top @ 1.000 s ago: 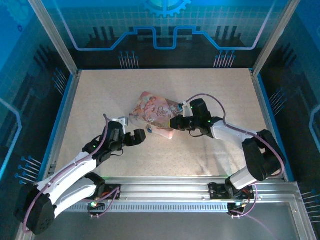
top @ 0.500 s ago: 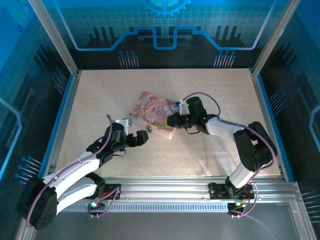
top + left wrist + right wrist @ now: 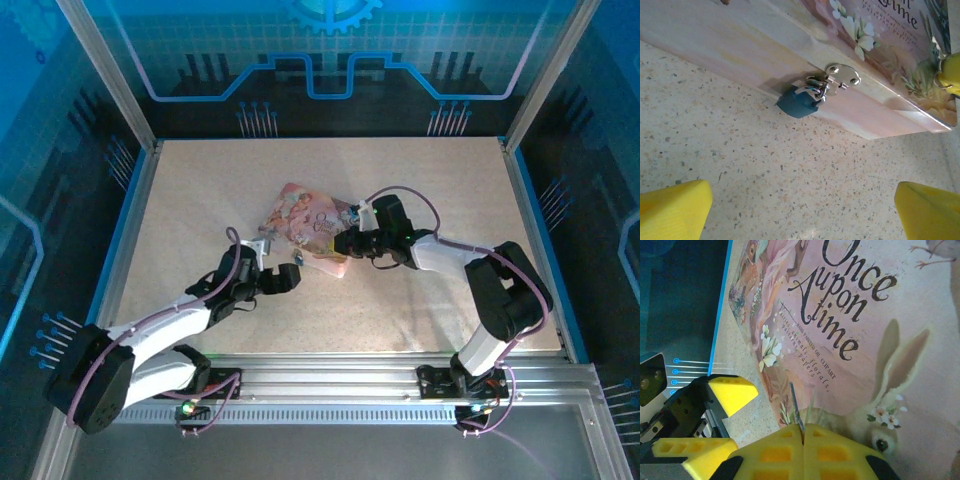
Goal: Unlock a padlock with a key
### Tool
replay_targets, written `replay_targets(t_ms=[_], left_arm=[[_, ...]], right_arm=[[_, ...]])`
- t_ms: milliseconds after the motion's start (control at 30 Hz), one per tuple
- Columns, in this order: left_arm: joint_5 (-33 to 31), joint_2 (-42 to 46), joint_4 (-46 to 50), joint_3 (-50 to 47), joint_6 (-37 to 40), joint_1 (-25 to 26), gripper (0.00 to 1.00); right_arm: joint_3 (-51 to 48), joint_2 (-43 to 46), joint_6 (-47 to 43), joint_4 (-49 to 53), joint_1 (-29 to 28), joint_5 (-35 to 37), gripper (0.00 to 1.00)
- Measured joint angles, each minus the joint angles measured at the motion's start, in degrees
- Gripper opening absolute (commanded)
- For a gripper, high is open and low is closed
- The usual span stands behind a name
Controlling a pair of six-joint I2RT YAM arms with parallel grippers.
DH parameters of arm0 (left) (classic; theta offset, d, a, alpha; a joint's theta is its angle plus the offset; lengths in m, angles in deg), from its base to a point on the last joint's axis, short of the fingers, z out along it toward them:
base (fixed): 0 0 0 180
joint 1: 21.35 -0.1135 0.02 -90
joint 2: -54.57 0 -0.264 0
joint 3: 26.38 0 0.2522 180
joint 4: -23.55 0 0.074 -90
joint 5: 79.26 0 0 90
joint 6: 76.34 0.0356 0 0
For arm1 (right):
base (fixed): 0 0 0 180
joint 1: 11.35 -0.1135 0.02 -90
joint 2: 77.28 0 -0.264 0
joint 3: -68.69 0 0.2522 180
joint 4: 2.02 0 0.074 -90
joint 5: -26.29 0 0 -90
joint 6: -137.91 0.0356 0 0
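A pink tin (image 3: pixel 305 228) lies flat near the middle of the speckled beige bench (image 3: pixel 200 190), set askew to the bench's edges. Its lid (image 3: pixel 865 315) carries "Once upon a time" in dark script, a long-eared rabbit (image 3: pixel 900 370) and white flowers (image 3: pixel 769 347). A silver hasp (image 3: pixel 842 75) sits on the tin's pale side wall (image 3: pixel 730 45). Blue strips (image 3: pixel 122 240) edge the bench, blue patterned panels (image 3: pixel 330 60) stand around it, and an aluminium rail (image 3: pixel 330 385) runs along its near edge.

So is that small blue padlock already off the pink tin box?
No, the small blue padlock hangs by its shackle from the silver hasp on the pink tin box.
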Motion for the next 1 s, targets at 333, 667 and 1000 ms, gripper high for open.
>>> replay_targets(t_ms=[333,667,1000], left_arm=[[1.6,-5.6,-5.1,0.1,4.0,-0.1,0.84],[4.6,-13.6,-11.7,2.1,8.7,-0.2,0.78],[5.5,-20.7,-17.3,4.3,10.7,-0.2,0.75]], right_arm=[[-1.9,1.4,0.0,-1.0,0.0,0.6,0.06],[-2.4,1.9,0.0,-1.0,0.0,0.9,0.06],[-2.4,1.9,0.0,-1.0,0.0,1.0,0.06]])
